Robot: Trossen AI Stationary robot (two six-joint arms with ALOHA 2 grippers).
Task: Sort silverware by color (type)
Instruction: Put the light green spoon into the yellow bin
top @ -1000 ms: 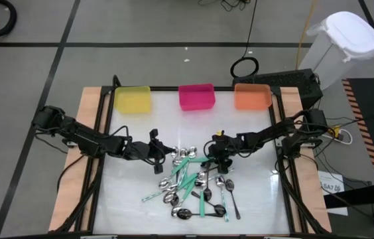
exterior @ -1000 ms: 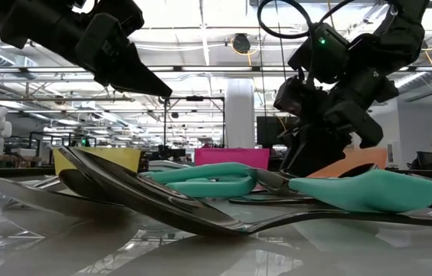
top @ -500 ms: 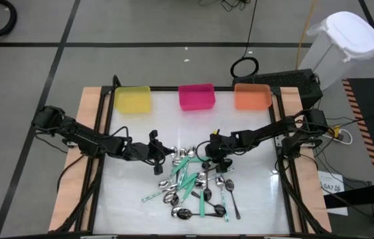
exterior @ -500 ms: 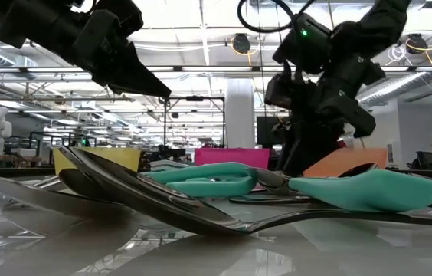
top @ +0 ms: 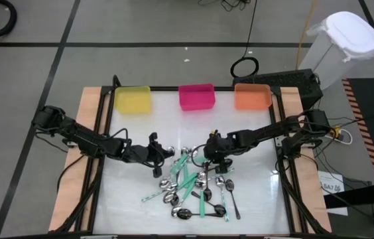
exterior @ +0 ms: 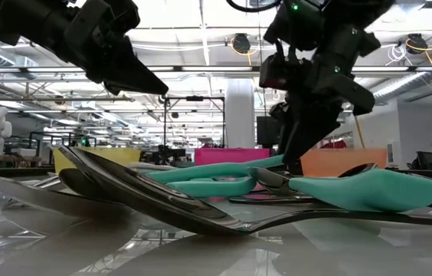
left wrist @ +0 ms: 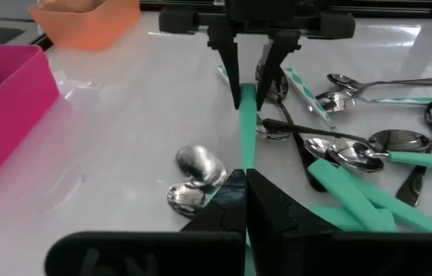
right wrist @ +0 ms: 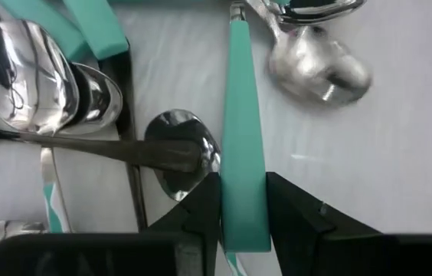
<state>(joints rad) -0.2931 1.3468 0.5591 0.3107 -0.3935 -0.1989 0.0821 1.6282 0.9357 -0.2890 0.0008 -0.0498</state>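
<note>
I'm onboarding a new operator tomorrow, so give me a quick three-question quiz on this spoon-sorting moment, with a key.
1. True or false: the right pincer has its fingers on either side of a teal-handled spoon.
2. Multiple choice: which bin stands between the other two at the table's far edge? A yellow bin; B pink bin; C orange bin.
3. Fill in: the left pincer is ____ and holds nothing.

Key: 1 true; 2 B; 3 shut.
</note>
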